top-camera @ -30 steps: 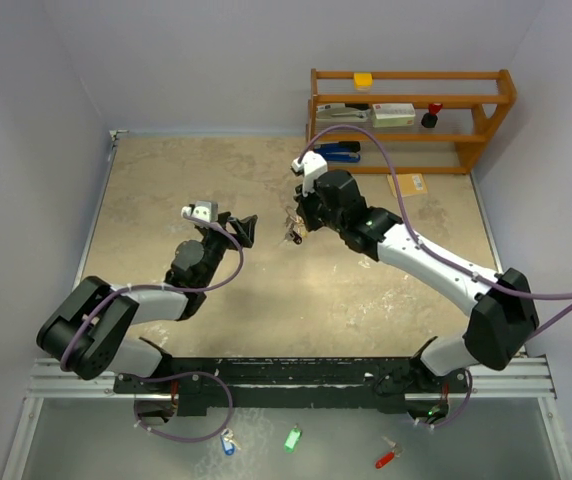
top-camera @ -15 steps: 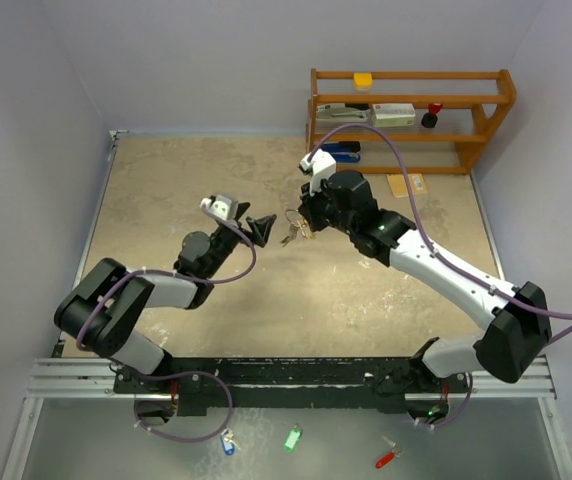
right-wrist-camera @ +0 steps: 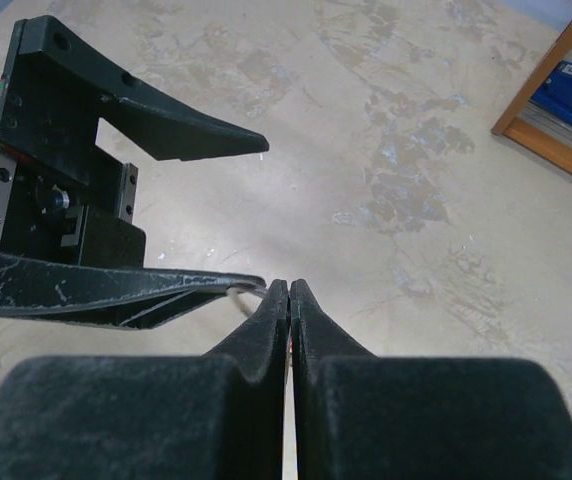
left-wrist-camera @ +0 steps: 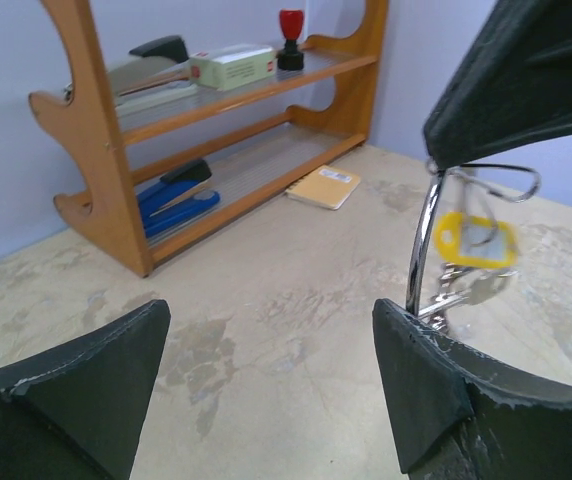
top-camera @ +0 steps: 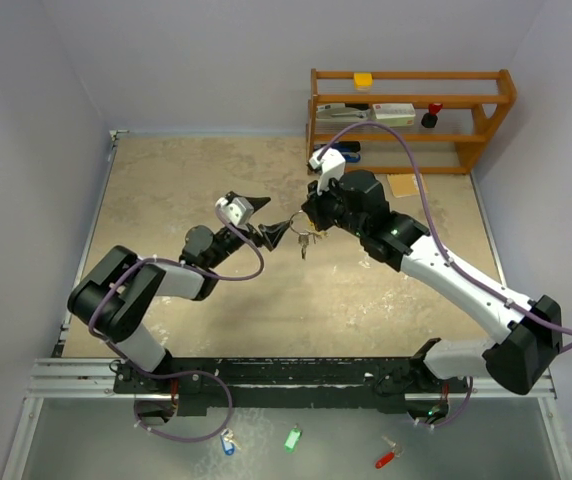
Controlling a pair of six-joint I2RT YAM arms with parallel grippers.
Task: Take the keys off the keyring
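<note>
My right gripper (top-camera: 308, 227) is shut on the keyring (left-wrist-camera: 422, 245), a thin silver wire ring held above the table. The keys (top-camera: 304, 243) hang below it; the yellow-headed key (left-wrist-camera: 476, 240) and silver ones show in the left wrist view, the black-headed key does not. My left gripper (top-camera: 278, 213) is open and empty, facing the right gripper. Its right finger (left-wrist-camera: 466, 400) is right beside the ring; I cannot tell if they touch. In the right wrist view my right gripper (right-wrist-camera: 290, 290) has its jaws pressed together, with a bit of ring wire (right-wrist-camera: 238, 295) beside the left gripper's lower finger (right-wrist-camera: 116, 290).
A wooden shelf (top-camera: 411, 110) stands at the back right with a blue stapler (left-wrist-camera: 176, 195), a box and a red stamp. A yellow notebook (top-camera: 407, 184) lies on the table in front of it. Blue (top-camera: 228, 441), green (top-camera: 292, 438) and red (top-camera: 386, 459) keys lie below the table's near edge.
My left gripper has swung right and forward until its open fingers reach the keyring. My right gripper has risen slightly, still holding the ring.
</note>
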